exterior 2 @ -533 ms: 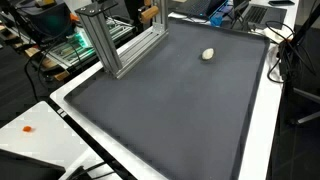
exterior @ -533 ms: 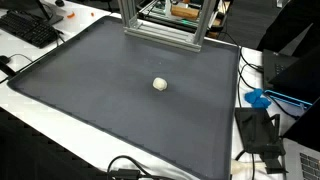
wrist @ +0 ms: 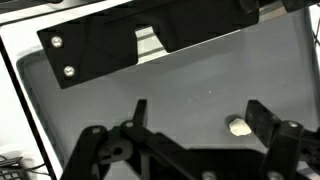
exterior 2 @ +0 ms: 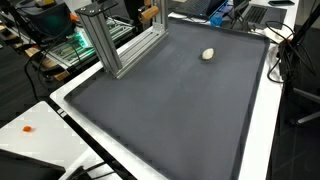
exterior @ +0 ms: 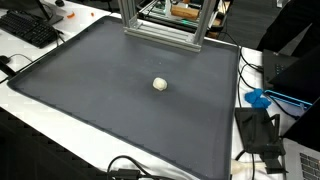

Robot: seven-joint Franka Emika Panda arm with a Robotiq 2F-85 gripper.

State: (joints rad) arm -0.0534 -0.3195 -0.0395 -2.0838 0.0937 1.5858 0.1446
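Observation:
A small cream-white lump [exterior: 160, 84] lies alone on a dark grey mat [exterior: 100, 90]; it also shows in an exterior view [exterior 2: 208, 54] near the mat's far side. In the wrist view my gripper [wrist: 200, 112] is open and empty, high above the mat, its two black fingers spread wide. The lump [wrist: 240, 126] shows just inside the right finger, far below it. The arm and gripper are out of view in both exterior views.
An aluminium frame [exterior: 165, 30] stands at the mat's edge, also in an exterior view [exterior 2: 115, 40]. A keyboard [exterior: 30, 28] lies beyond one corner. A blue object [exterior: 258, 99], black boxes and cables [exterior: 262, 130] lie on the white table beside the mat.

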